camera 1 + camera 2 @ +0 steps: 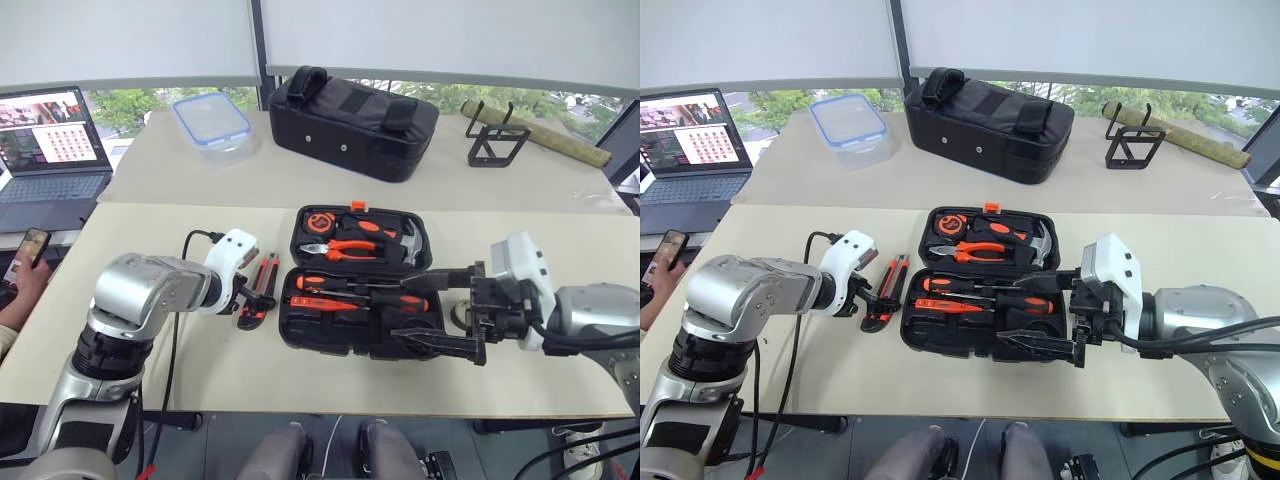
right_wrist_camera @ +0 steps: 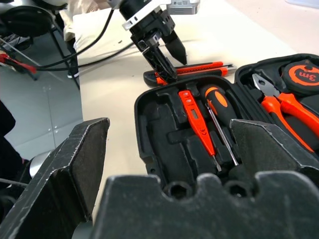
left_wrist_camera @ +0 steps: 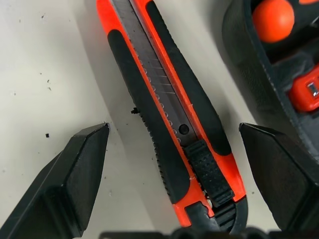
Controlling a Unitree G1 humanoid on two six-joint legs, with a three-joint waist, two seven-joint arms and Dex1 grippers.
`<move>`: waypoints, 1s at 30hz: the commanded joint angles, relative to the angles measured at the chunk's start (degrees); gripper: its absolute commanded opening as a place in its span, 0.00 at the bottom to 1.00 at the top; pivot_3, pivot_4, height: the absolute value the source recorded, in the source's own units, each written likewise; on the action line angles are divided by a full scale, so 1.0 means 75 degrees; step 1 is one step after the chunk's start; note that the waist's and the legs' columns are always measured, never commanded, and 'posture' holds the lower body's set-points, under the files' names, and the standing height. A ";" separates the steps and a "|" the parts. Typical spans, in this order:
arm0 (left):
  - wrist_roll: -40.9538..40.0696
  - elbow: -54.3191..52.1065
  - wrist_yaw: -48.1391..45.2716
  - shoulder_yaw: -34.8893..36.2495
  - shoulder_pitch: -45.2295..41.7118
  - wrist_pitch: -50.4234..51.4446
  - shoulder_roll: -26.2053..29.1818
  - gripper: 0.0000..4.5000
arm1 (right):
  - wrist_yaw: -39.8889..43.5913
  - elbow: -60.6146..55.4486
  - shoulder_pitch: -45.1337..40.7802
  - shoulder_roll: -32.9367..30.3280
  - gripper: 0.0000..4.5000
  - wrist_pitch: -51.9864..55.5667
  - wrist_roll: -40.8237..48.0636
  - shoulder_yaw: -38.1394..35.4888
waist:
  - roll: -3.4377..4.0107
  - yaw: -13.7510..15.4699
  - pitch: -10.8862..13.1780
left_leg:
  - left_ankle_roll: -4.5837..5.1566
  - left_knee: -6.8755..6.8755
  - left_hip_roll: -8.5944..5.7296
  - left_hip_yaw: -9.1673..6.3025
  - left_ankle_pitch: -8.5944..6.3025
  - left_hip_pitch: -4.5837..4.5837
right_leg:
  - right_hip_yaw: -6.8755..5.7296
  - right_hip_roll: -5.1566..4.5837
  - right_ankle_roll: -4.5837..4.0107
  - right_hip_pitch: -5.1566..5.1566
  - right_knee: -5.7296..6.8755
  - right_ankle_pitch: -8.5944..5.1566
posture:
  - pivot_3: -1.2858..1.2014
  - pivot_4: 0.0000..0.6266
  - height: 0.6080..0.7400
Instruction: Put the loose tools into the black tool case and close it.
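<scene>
Utility knife (image 1: 262,288), orange and black, lies on the table (image 1: 150,240) just beside the left wall of the open black tool case (image 1: 300,345), its long axis running roughly parallel to that wall, away from the robot. In the left eye view the left tool (image 1: 243,298) sits right at the knife's near end, clearly the nearer arm; the right tool (image 1: 440,315) hangs over the case's right side, well apart from the knife.

Right eye view gives the same layout, with screwdrivers already lying in the case's near half (pliers, hammer and tape measure fill the far half).

From the left wrist view, both fingers (image 3: 75,169) stand wide apart with the knife lying between them on the table, held by neither; its length runs along the direction the tool points, so closing would pinch it across its narrow width.

From the right wrist view, the right tool gapes wide and empty above the case, while the left tool tips down at the knife just outside the case wall.
</scene>
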 commanded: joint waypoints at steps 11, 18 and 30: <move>0.0466 0.1673 -0.1989 -0.0260 0.0071 -0.2803 0.2094 0.38 | -0.0163 -0.0342 0.0468 -0.0226 1.00 0.0275 0.0688 -0.0865 | 0.0013 -0.0186 -0.0007 | -0.0003 -0.0029 0.0008 0.0007 0.0001 0.0014 | 0.0002 0.0008 -0.0005 -0.0013 0.0006 -0.0003 | 0.52 0.24 0.86; 0.0548 0.2239 -0.5588 -0.0321 -0.0848 -0.7076 0.2246 0.38 | -0.0206 -0.0531 0.1161 -0.0464 1.00 0.0193 0.0537 -0.1307 | 0.0000 0.0003 0.0002 | -0.0003 -0.0036 0.0006 -0.0001 0.0000 -0.0014 | -0.0005 -0.0007 -0.0013 -0.0018 -0.0030 -0.0006 | 0.52 0.24 0.86; 0.1025 0.1678 -0.8080 -0.2736 -0.2248 -0.5906 0.0740 0.38 | -0.0511 -0.0983 0.2008 -0.0356 1.00 0.0272 0.0654 -0.1823 | -0.0001 -0.0154 0.0003 | 0.0081 -0.0002 0.0010 -0.0003 0.0030 -0.0069 | -0.0002 -0.0007 -0.0003 -0.0042 -0.0023 -0.0001 | 0.52 0.24 0.86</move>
